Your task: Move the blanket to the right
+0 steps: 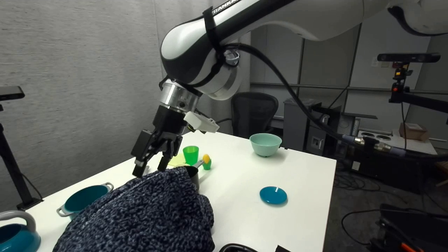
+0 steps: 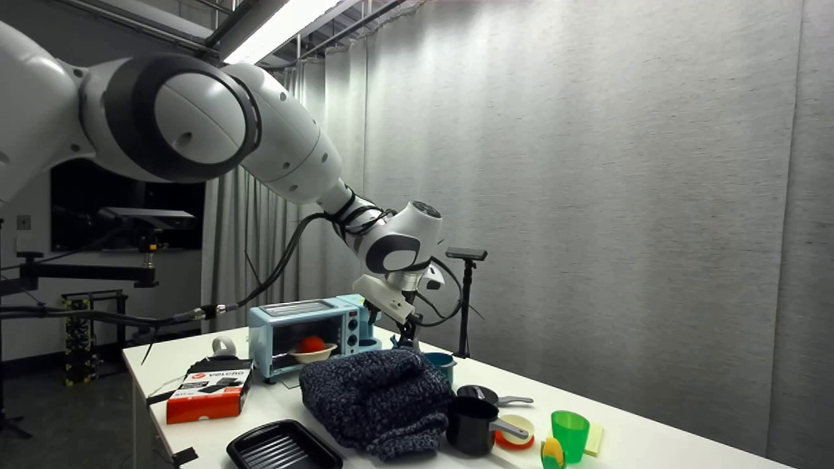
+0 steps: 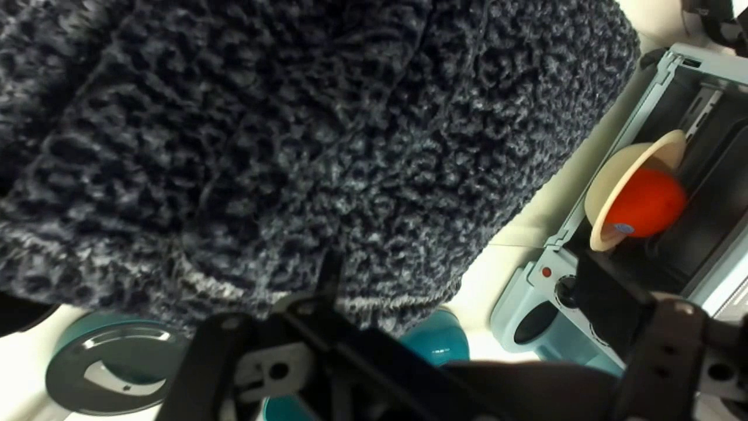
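A dark blue-grey fluffy blanket (image 1: 147, 213) lies bunched in a heap on the white table (image 1: 241, 206). It also shows in an exterior view (image 2: 374, 397) and fills much of the wrist view (image 3: 292, 146). My gripper (image 1: 150, 168) points down at the blanket's upper edge, its two fingers apart with nothing between them. In an exterior view the gripper (image 2: 407, 342) is behind the blanket, its fingertips partly hidden. In the wrist view the gripper (image 3: 461, 280) has one finger over the blanket's edge and the other toward the toaster oven. Whether a fingertip touches the blanket I cannot tell.
A light blue toaster oven (image 2: 296, 335) stands behind the blanket. A black pot (image 2: 470, 426) and a teal pot (image 1: 85, 196) stand close beside it. A black tray (image 2: 283, 449), Velcro box (image 2: 208, 391), green cup (image 2: 570, 435), blue lid (image 1: 273, 195) and mint bowl (image 1: 265, 144) are around.
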`<state>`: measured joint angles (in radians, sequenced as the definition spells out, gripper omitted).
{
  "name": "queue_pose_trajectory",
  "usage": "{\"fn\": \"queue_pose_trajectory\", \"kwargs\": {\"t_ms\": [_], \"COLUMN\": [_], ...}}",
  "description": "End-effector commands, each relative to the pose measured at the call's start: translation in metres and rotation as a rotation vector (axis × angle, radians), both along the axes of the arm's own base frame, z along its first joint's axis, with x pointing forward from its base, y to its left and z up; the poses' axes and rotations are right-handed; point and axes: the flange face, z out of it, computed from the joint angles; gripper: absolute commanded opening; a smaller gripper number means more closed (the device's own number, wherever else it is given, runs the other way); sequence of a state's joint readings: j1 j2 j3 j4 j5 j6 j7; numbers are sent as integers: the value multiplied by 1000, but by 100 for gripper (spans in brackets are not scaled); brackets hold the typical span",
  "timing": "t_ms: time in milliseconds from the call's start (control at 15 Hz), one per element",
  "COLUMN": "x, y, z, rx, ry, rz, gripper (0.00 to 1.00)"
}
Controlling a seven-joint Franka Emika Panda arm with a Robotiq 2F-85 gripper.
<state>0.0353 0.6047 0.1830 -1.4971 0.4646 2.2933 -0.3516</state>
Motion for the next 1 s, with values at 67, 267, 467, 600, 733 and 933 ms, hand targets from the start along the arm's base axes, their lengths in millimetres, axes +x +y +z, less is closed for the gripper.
{"fn": "queue_pose_trajectory", "kwargs": {"t_ms": [67,267,467,600,733,933], "x": [12,11,10,11,14,13], "y": [3,-2,-17,-33,-53,-88], "z": [-29,-45,-59,-66,-76,-90], "rx": [16,1,-37,-74,-134,-209], "ry": [51,71,73,68,67,79], "rz": [30,27,28,19,3,-29], "gripper": [74,50,27,11,0,0]}}
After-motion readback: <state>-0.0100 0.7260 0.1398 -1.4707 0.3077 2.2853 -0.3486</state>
